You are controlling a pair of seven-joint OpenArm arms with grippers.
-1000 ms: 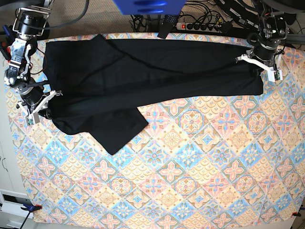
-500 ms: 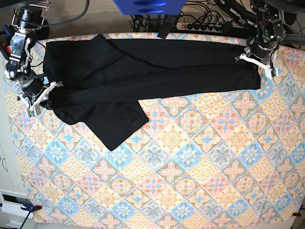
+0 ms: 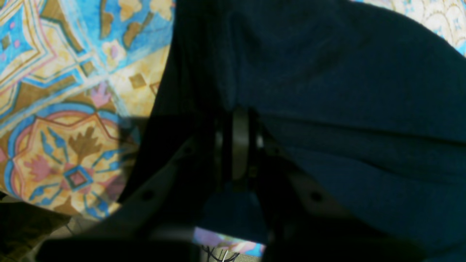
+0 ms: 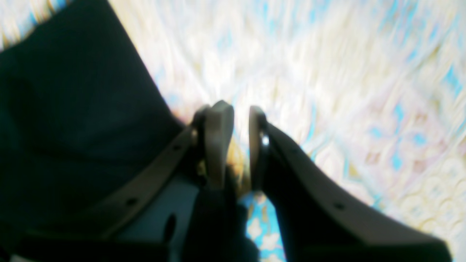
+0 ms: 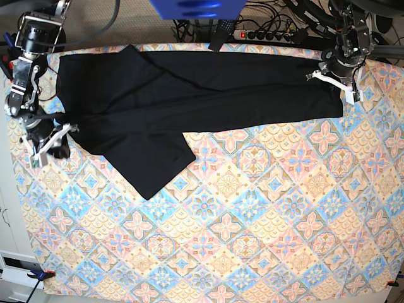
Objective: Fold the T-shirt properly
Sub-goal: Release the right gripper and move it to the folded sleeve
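Note:
The black T-shirt [image 5: 202,88] lies stretched along the far side of the table, with a flap [image 5: 151,164] pointing toward the front left. My left gripper [image 5: 333,82] is at the shirt's right end. In the left wrist view the left gripper [image 3: 238,120] is shut on a fold of the shirt [image 3: 346,91]. My right gripper [image 5: 52,140] is at the shirt's left edge. In the blurred right wrist view the right gripper [image 4: 240,116] stands slightly open with nothing between the fingers, and the shirt [image 4: 72,127] lies just to the left of them.
A patterned tablecloth [image 5: 252,221] covers the table. A power strip with cables [image 5: 265,33] and a blue object [image 5: 196,7] sit beyond the far edge. A clamp [image 5: 41,274] holds the front left corner. The right gripper is close to the table's left edge.
Both grippers moved lower and the shirt's near edge stayed nearly where it was. The right gripper no longer holds the cloth and sits just off the shirt's left edge.

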